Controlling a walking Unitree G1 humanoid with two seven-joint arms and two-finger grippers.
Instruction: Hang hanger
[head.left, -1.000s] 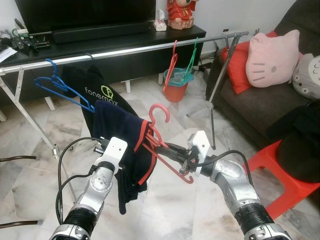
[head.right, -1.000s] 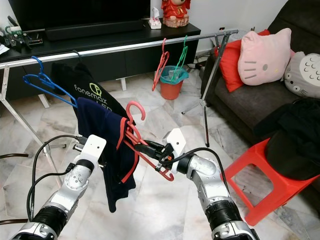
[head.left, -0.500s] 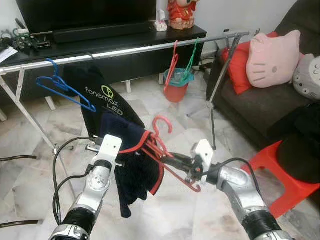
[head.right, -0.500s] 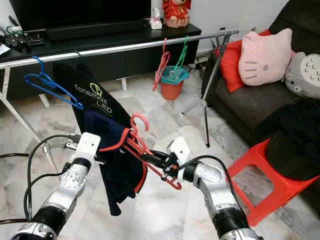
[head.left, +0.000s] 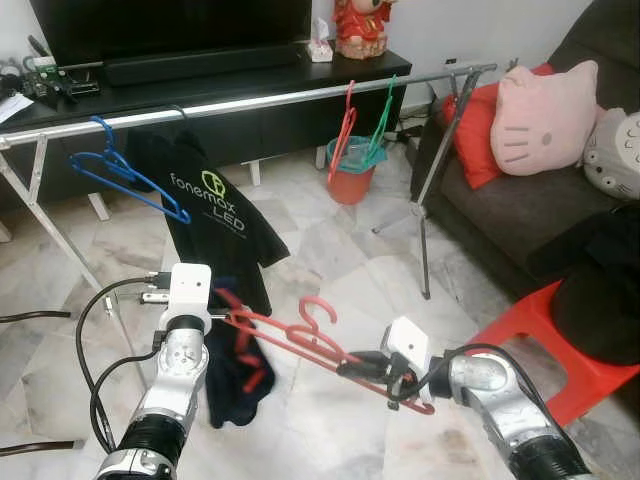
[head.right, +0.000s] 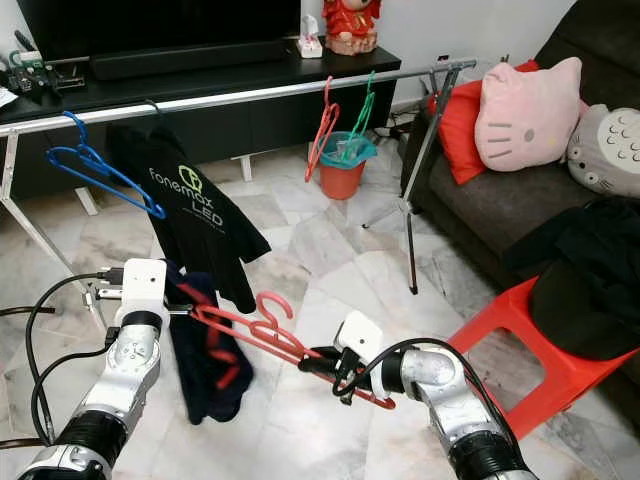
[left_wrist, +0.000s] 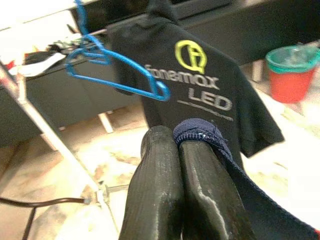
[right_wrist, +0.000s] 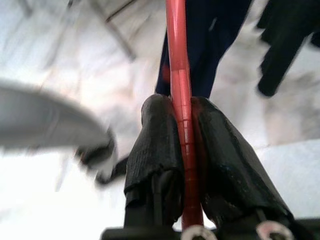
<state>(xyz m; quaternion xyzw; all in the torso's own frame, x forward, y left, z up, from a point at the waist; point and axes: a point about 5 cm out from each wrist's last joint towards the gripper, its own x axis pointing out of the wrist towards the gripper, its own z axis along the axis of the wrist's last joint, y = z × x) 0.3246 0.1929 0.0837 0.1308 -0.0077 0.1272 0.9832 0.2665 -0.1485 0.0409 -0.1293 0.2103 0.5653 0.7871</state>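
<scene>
Right gripper (head.right: 322, 362) clamped on the lower bar of the red hanger (head.right: 262, 335); right wrist view shows both fingers (right_wrist: 155, 140) pinching the red bar tight. Left gripper (head.left: 195, 322) closed on the hem of the navy garment (head.right: 205, 365); left wrist view shows the fingertips (left_wrist: 160, 165) pressed together with the navy edge caught between them. The hanger is held low in front of the robot, tilted, hook up, one end bare in front of the navy garment, which droops toward the marble floor (head.left: 330, 240). Beyond it stands the silver rail (head.left: 280, 97), carrying a blue hanger (head.left: 120, 170) near its left end, a black printed shirt (head.left: 215, 205) beside that, and red and green hangers (head.left: 360, 125) toward its right end. Judgement: the garment is off the hanger, so move the empty hanger clear of it first. Then lift the hook above the rail and drop it into the open stretch between the black shirt and the red and green hangers. Keep the right grip firm and let the hanger go only once the hook sits. Risk: cloth catching on the slanted arm.
</scene>
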